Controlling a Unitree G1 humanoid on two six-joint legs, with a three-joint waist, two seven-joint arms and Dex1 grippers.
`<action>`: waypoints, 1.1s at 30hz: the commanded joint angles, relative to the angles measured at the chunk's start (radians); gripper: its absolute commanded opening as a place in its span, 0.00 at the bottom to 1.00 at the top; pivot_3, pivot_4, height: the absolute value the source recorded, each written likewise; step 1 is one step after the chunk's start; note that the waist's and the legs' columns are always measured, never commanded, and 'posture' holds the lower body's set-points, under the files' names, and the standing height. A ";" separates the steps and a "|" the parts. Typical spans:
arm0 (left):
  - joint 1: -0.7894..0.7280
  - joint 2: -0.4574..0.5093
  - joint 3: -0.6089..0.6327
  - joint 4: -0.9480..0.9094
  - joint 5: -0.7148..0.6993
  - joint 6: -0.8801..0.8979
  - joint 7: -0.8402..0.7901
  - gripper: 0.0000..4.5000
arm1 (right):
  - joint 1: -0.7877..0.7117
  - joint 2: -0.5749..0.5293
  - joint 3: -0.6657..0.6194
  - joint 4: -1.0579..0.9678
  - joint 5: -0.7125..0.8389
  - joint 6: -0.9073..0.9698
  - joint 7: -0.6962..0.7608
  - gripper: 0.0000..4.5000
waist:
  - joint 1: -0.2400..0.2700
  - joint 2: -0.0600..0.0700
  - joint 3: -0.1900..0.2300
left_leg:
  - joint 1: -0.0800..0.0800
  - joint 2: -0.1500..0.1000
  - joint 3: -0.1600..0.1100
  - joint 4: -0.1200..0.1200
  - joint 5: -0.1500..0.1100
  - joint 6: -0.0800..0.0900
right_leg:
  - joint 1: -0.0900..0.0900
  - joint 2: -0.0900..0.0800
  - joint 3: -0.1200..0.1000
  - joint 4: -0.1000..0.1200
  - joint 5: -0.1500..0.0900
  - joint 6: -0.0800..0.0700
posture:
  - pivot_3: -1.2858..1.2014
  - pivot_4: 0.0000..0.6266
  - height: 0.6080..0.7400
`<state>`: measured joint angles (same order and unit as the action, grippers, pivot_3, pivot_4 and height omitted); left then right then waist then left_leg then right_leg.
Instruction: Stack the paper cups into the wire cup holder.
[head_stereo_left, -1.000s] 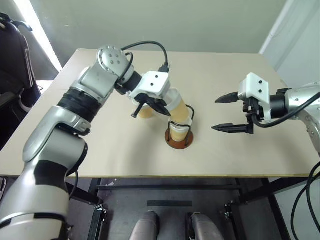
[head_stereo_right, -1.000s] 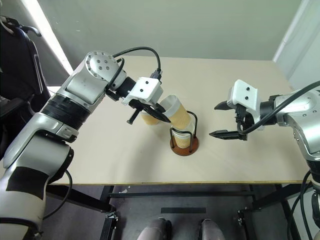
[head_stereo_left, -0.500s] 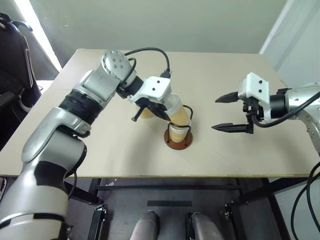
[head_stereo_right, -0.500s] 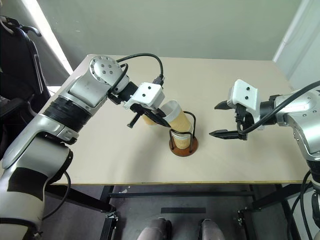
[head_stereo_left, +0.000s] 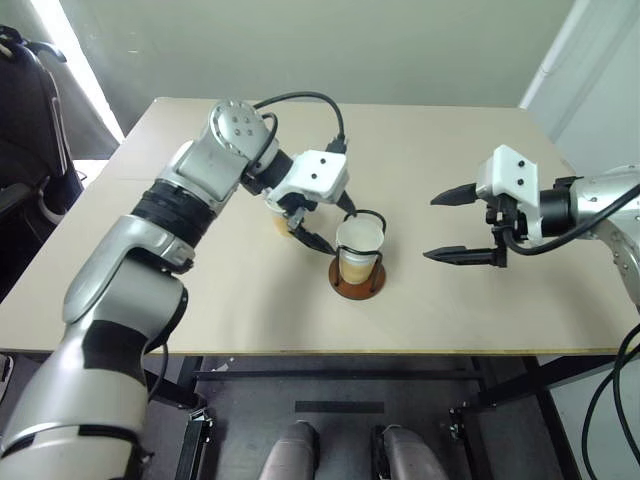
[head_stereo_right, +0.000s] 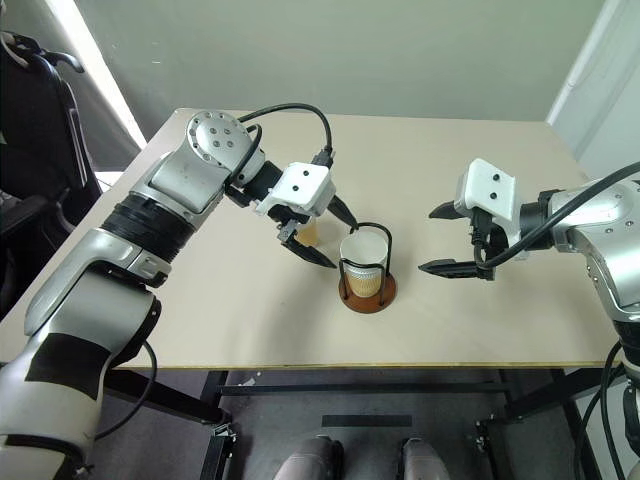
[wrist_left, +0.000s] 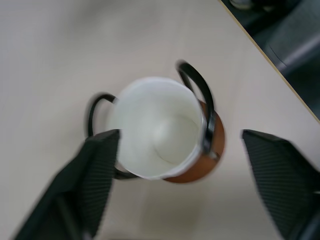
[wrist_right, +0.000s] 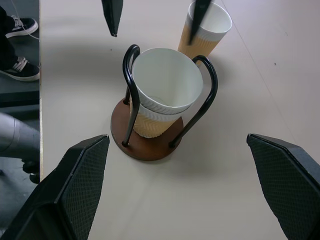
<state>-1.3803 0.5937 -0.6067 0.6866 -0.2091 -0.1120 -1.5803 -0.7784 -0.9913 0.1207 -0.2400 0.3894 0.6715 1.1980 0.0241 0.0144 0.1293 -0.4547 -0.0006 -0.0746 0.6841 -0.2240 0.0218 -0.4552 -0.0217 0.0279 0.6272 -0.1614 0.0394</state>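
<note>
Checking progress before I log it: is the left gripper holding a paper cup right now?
No, the left gripper is open beside the wire cup holder, gripping nothing.

Even, soft indoor light; a bright streak of daylight falls past the table's (head_stereo_left: 450, 160) far left corner. Shadows on the tabletop are faint. The left wrist view is motion-blurred throughout; the other 3 views are sharp, without glare.

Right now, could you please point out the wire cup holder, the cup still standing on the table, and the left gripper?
wire cup holder (wrist_right: 146, 146): right wrist view, bare front of its brown base.
loose paper cup (wrist_right: 212, 26): right wrist view, white upper wall.
left gripper (head_stereo_right: 323, 235): right eye view, midway between its fingertips.
</note>
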 joint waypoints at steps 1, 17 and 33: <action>-0.020 -0.001 0.089 0.023 0.033 -0.010 -0.009 0.99 | -0.030 0.005 -0.047 -0.012 0.015 -0.014 -0.002 1.00 | -0.001 0.000 0.000 | 0.000 0.000 0.000 0.000 0.000 0.000 | 0.000 0.000 0.000 0.000 0.000 0.000 | 0.52 0.24 1.00; 0.034 0.105 0.187 0.245 0.359 -0.315 0.244 0.99 | -0.070 0.021 -0.048 0.026 0.046 -0.029 0.042 1.00 | -0.001 0.000 0.000 | 0.000 -0.001 0.000 0.000 0.000 0.000 | -0.001 0.000 0.001 0.000 0.000 0.000 | 0.52 0.24 1.00; 0.028 0.071 0.148 0.370 0.564 -0.426 0.424 0.99 | -0.055 -0.034 -0.070 -0.005 0.062 -0.015 0.085 1.00 | -0.001 0.000 0.000 | 0.000 -0.001 0.000 0.000 0.000 0.000 | -0.001 0.000 0.001 0.000 0.000 0.000 | 0.52 0.24 1.00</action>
<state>-1.3143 0.6620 -0.4556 1.0494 0.3185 -0.5088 -1.1963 -0.8255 -1.0031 0.0971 -0.2205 0.4348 0.6529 1.2764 0.0235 0.0144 0.1293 -0.4543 -0.0020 -0.0747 0.6836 -0.2242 0.0220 -0.4568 -0.0216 0.0288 0.6275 -0.1617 0.0395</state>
